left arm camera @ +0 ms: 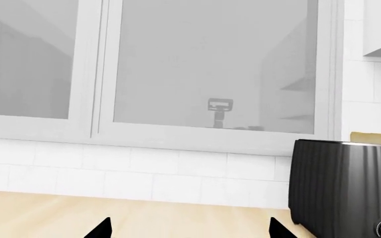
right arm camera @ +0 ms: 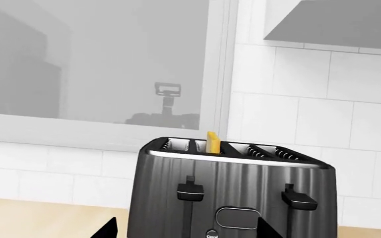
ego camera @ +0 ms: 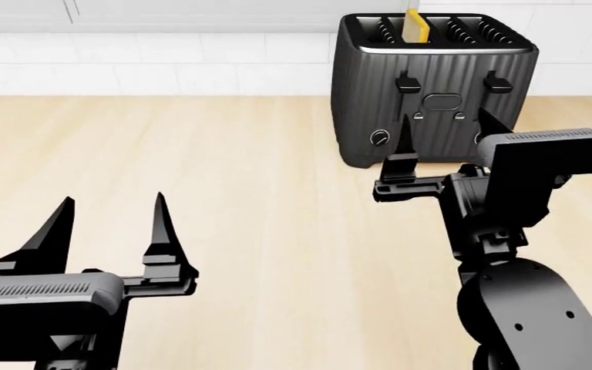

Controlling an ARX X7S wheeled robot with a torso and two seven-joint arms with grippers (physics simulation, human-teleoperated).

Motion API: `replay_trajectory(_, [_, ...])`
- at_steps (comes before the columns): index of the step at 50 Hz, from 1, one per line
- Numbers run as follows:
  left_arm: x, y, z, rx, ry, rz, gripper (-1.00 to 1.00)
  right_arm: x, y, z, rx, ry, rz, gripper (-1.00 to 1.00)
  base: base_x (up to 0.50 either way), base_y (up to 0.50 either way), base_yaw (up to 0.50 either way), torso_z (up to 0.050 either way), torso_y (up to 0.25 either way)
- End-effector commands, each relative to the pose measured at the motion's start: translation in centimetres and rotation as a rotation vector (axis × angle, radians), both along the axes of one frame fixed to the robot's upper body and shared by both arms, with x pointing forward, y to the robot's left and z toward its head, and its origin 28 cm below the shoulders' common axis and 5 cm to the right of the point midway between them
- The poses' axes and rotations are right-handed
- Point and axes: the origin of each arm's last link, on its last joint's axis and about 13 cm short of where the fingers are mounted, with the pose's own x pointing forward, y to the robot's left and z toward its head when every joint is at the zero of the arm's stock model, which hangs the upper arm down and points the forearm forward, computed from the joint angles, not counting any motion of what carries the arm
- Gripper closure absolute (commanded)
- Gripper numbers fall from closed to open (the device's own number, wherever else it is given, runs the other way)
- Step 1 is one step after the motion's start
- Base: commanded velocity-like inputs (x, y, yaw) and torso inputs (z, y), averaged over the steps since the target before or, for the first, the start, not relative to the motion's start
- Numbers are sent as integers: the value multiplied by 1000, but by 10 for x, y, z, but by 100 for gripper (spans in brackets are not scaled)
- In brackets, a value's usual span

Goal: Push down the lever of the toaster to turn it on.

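Risk assessment at approach stage. Right gripper (ego camera: pixel 443 135) stands with its fingers spread and nothing between them, its tips raised in front of the toaster (ego camera: pixel 435 92) and short of the ribbed face. The lever (ego camera: pixel 408 82) sits high in its slot, above and just beyond the left-hand fingertip (ego camera: pixel 405 131); no contact is visible. The matching right-hand tab (ego camera: pixel 496 82) lies above the other finger, and a round knob (ego camera: pixel 381 138) sits just beside the left-hand tip, lower down. In my judgement, the main hazard is misalignment: a straight advance could strike the knob or ribs, or catch the wrong tab. A push from below the lever would achieve nothing. A yellow slice (ego camera: pixel 413 25) stands in one slot. Left gripper (ego camera: pixel 111 227) is likewise spread and empty, well apart from the toaster.
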Motion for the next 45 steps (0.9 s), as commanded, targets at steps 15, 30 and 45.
replay_trajectory(15, [3,0,-6,4,21,-8,-100,58,6,10,-4,60,-7,100,0,0,0,0,0])
replay_trajectory(30, [2,1,-10,11,32,-10,-100,84,12,12,8,69,21,100,0,0,0,0,0])
replay_trajectory(45, [3,2,-13,14,42,-10,-100,109,13,7,19,96,-19,100,0,0,0,0,0])
